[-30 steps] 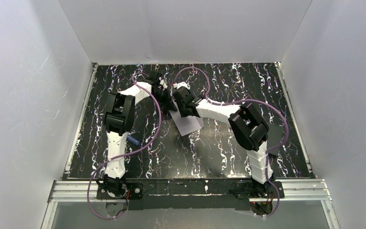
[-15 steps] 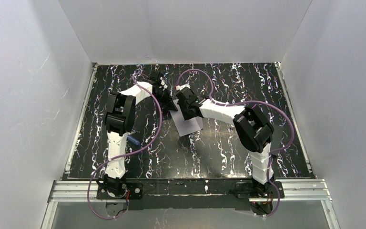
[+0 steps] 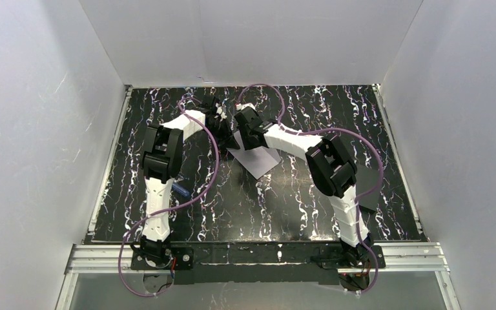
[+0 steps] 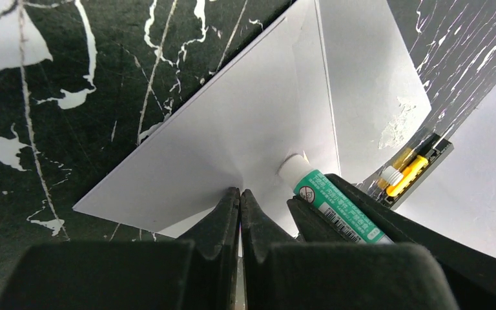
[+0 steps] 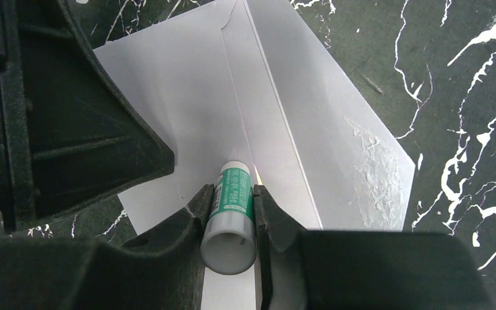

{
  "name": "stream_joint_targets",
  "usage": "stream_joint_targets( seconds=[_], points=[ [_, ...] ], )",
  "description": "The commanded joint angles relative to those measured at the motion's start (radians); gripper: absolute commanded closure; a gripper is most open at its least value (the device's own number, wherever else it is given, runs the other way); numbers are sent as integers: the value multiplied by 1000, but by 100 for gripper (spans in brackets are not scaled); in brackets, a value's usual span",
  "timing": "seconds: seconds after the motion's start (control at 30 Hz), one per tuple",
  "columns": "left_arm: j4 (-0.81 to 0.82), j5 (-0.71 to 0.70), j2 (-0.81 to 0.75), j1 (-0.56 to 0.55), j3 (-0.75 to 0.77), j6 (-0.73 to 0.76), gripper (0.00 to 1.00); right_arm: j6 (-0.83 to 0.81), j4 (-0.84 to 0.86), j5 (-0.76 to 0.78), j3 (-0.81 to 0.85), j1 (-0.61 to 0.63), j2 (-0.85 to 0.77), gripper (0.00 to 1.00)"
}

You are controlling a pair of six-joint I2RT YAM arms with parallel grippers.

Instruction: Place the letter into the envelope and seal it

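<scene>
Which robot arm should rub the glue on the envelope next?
The right. The right gripper clamps the glue stick, whose tip touches the envelope on its body, beside the open flap. The left gripper is shut on the envelope's body, apparently pressing it down, so it should just hold.

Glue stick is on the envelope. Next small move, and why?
Probably drag the green-labelled white glue stick along the flap of the pale lavender-grey paper envelope: the right gripper holds its tip on the paper, the left gripper presses on the envelope's body, one glue smear already shows.
</scene>
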Motion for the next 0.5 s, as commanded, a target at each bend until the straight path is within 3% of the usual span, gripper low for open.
stream_joint_targets(
  seconds=[0.0, 0.23, 0.47],
  points=[
    [-54, -126, 74, -4, -10, 38, 100, 1, -86, -33, -39, -5, 20, 99],
    [-31, -204, 67, -4, -16, -60, 100, -98, -138, -121, -184, -6, -119, 99],
    [-12, -203, 55, -3, -41, -90, 100, -136, -85, -277, -267, -9, -158, 99]
  ],
)
